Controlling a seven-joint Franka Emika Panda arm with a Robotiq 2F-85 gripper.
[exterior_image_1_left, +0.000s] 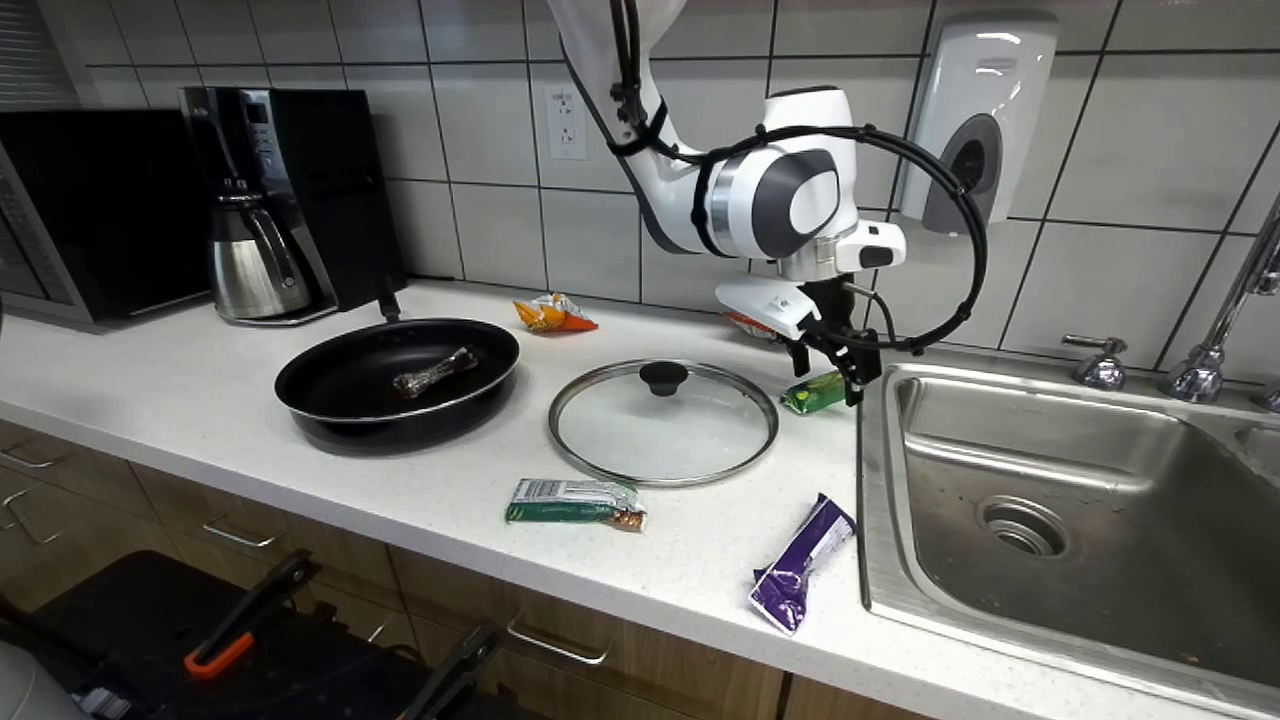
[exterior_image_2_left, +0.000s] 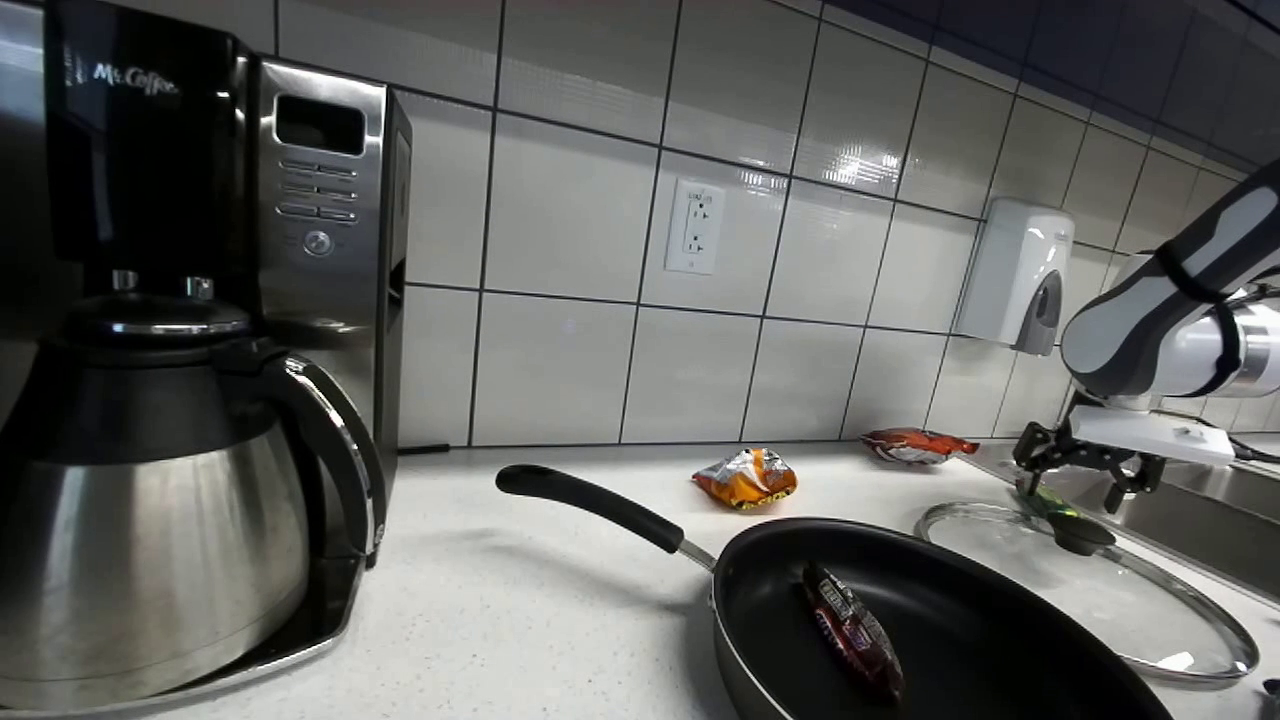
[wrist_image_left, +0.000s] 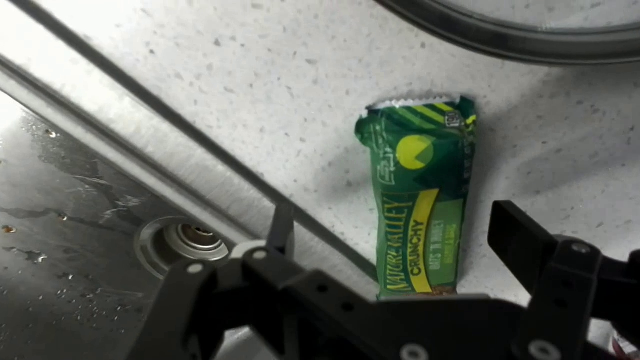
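My gripper (wrist_image_left: 398, 234) stands open above a green Nature Valley bar (wrist_image_left: 420, 170), which lies on the counter beside the sink edge. In the wrist view the bar shows between the two fingers, with counter visible on either side of it. Its near end is hidden behind the gripper's body. An exterior view shows the gripper (exterior_image_1_left: 828, 380) low over the green bar (exterior_image_1_left: 812, 394), right of a glass lid (exterior_image_1_left: 660, 435) with a black knob. In the other exterior picture the lid (exterior_image_2_left: 1050, 590) partly overlaps the bar.
A steel sink (exterior_image_1_left: 880, 500) borders the counter. A black pan (exterior_image_1_left: 330, 375) holds a dark wrapped snack (exterior_image_1_left: 435, 373). Near the front lie a green-and-white bar (exterior_image_1_left: 575, 502) and a purple wrapper (exterior_image_1_left: 803, 562). Orange (exterior_image_1_left: 555, 314) and red (exterior_image_2_left: 915, 446) bags lie near the wall.
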